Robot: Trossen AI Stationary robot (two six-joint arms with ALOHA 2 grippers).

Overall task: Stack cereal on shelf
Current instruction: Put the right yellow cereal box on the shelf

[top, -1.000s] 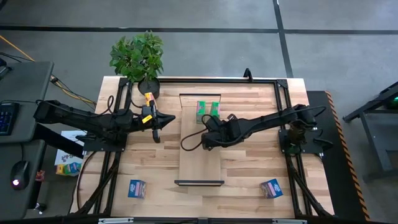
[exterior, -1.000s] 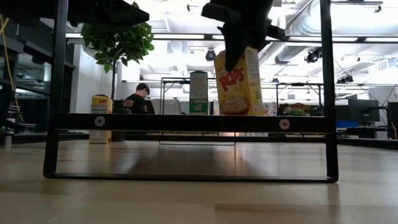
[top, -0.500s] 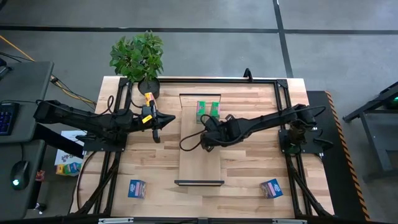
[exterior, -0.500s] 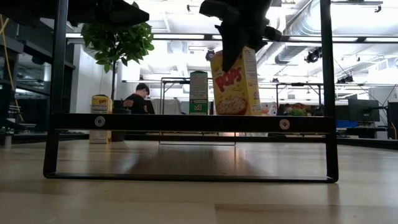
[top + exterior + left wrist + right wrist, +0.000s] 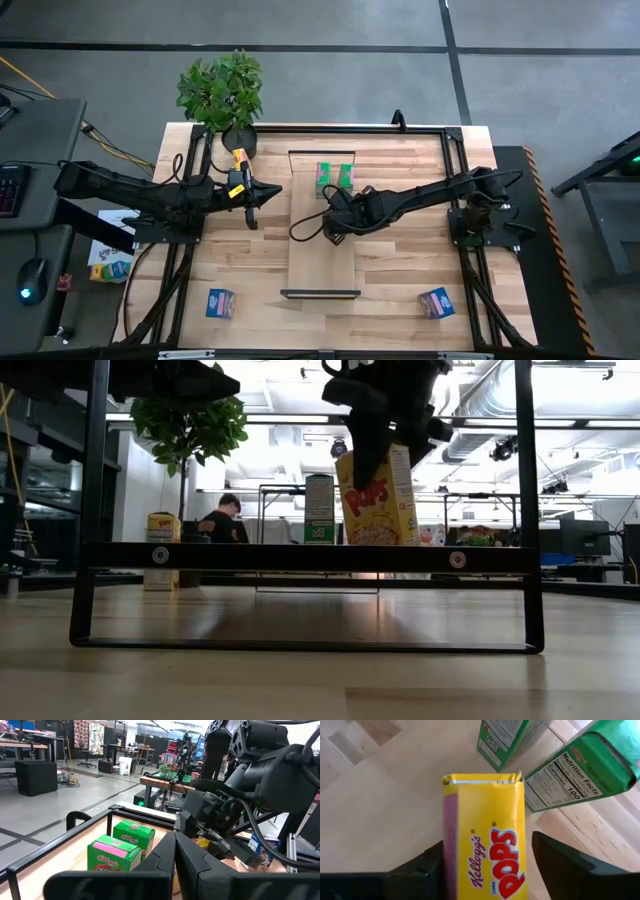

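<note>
- The right gripper [image 5: 335, 222] hangs over the shelf [image 5: 322, 262], fingers open around a yellow cereal box [image 5: 487, 850], which sits between them.
- That box is near two green boxes [image 5: 334, 176] standing on the shelf's far end.
- The left gripper [image 5: 262, 194], fingers pressed together, waits beside the shelf, near the plant [image 5: 221, 90].

The yellow box [image 5: 485, 840] reads "Kellogg's POPS"; a green box [image 5: 580, 767] reads "Nutrition Facts", "100".
</note>
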